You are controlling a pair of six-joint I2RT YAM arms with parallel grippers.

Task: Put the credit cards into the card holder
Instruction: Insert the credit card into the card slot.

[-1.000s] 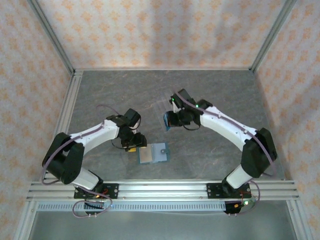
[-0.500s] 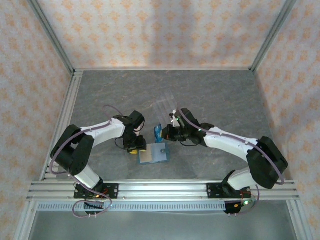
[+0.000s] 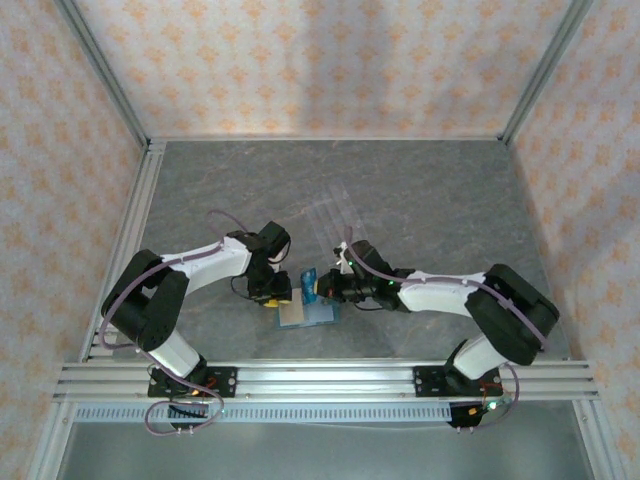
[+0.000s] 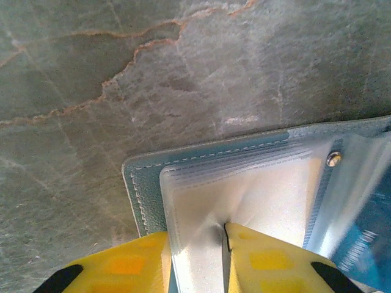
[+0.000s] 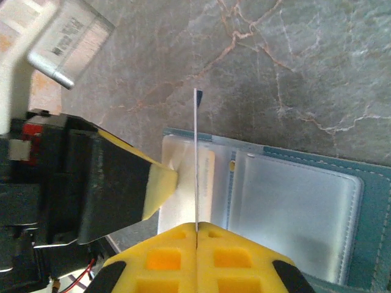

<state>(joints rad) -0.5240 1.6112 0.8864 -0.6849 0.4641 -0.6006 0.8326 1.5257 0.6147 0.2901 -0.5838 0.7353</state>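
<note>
Card (image 5: 197, 160) edge-on over open card holder (image 5: 368, 210)

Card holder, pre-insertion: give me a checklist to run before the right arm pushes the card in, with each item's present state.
1. Card holder lying open on the table: ok.
2. Right gripper shut on the card, which is held upright and edge-on: ok.
3. Card positioned over the holder's clear sleeve: ok.
4. Left gripper has its fingers astride that sleeve; firm hold: cannot tell.
5. Sleeve mouth open enough for the card: cannot tell.
</note>
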